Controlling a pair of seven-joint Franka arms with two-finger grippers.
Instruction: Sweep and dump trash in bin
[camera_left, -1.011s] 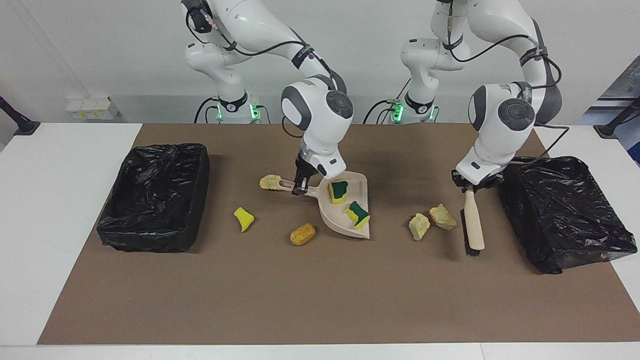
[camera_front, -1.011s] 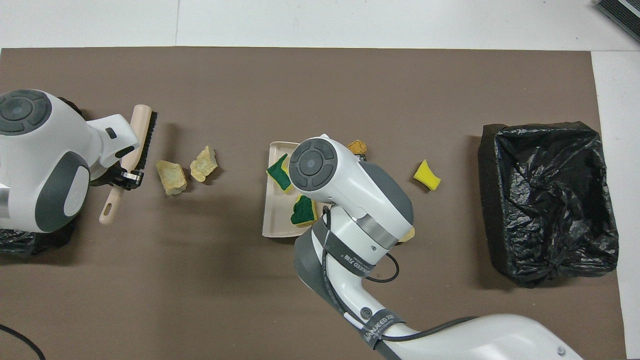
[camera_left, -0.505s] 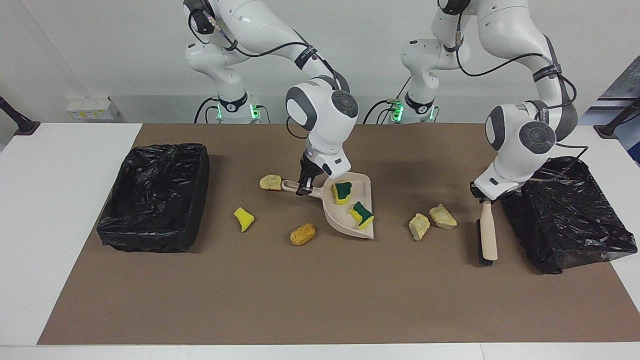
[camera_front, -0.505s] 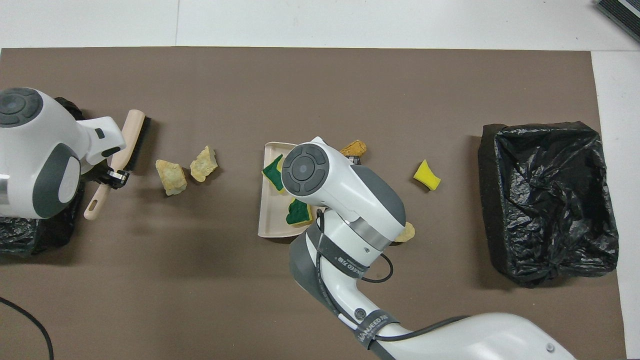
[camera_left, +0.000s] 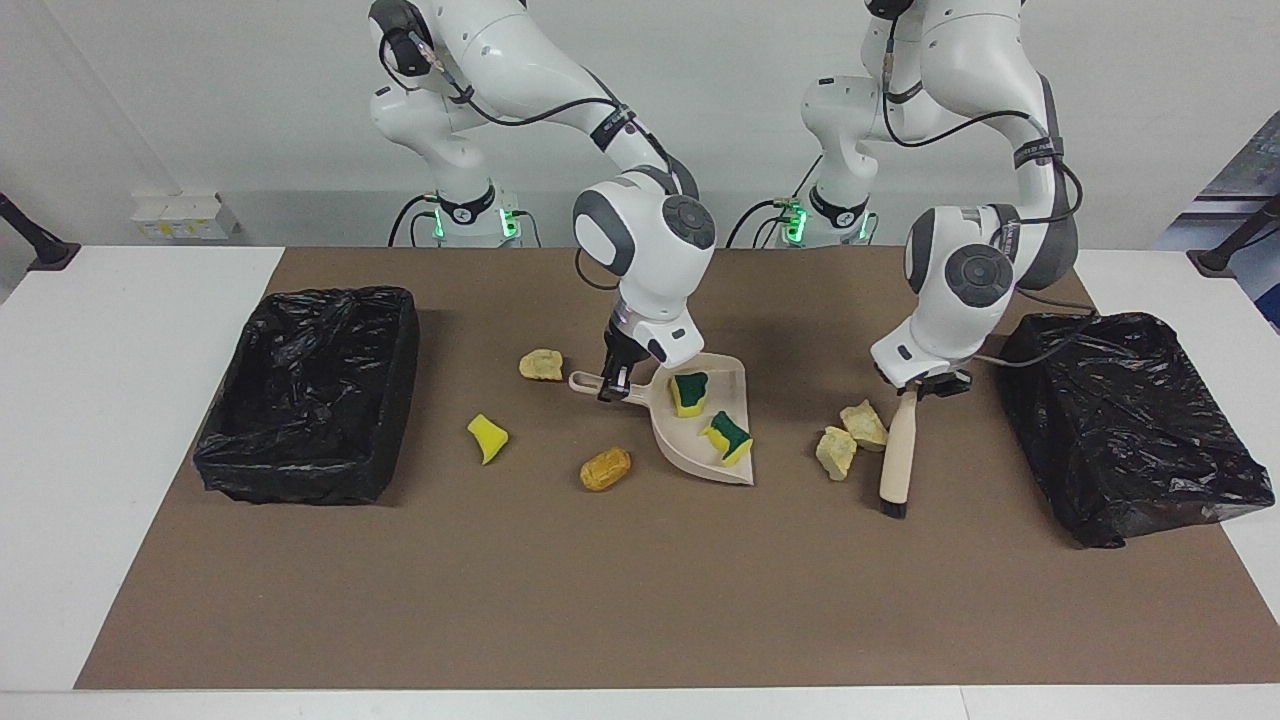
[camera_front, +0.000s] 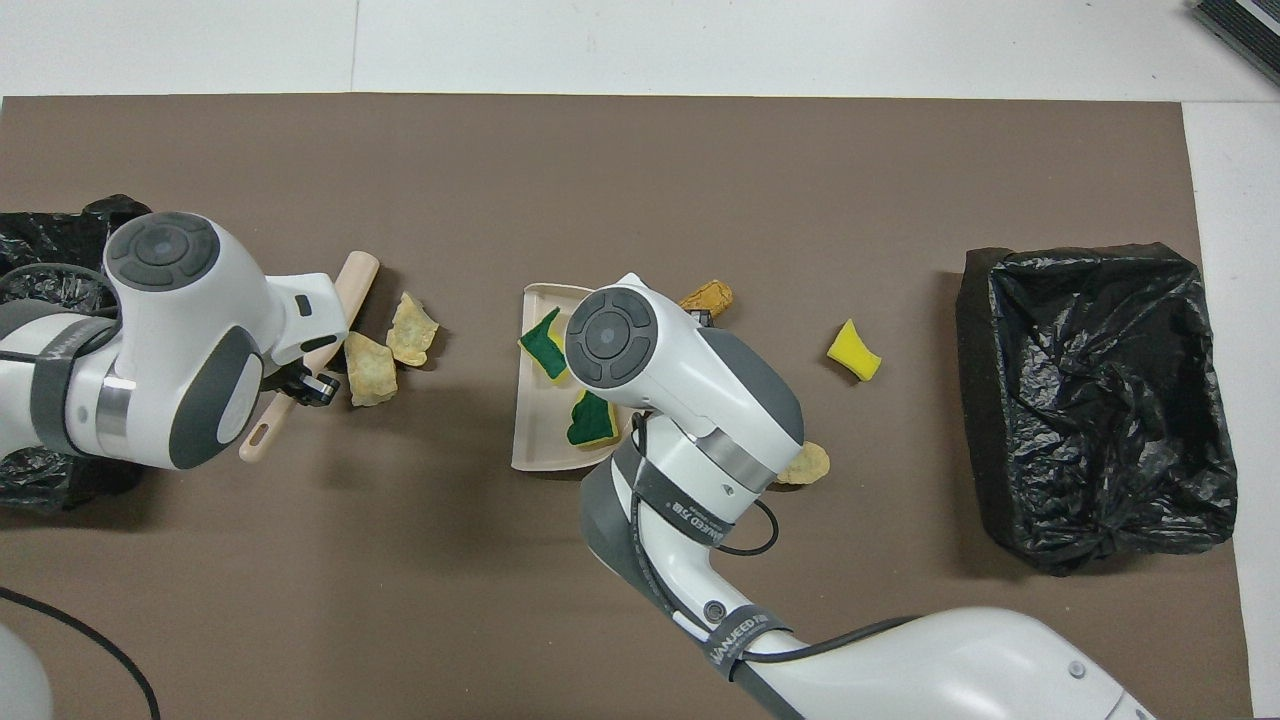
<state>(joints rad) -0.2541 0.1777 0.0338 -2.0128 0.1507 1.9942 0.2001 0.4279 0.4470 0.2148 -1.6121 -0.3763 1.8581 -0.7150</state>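
My right gripper (camera_left: 612, 385) is shut on the handle of the beige dustpan (camera_left: 686, 447), which rests on the mat and holds two yellow-green sponge bits (camera_left: 688, 392) (camera_left: 727, 437). My left gripper (camera_left: 918, 388) is shut on the beige hand brush (camera_left: 896, 452), whose bristles are down on the mat. Two tan chunks (camera_left: 863, 423) (camera_left: 833, 452) lie right beside the brush, between it and the dustpan. An orange-brown lump (camera_left: 605, 468), a yellow sponge bit (camera_left: 487, 438) and a third tan chunk (camera_left: 541, 364) lie loose toward the right arm's end of the table.
A black-lined bin (camera_left: 310, 390) stands at the right arm's end of the brown mat (camera_left: 600, 600). A second black-lined bin (camera_left: 1130, 420) stands at the left arm's end, close to the left arm. In the overhead view the right arm (camera_front: 690, 390) covers the dustpan's handle.
My left gripper swung the brush out, then toward the middle, and pushed the two tan chunks closer to the dustpan. The dustpan shifted slightly toward them in my right gripper.
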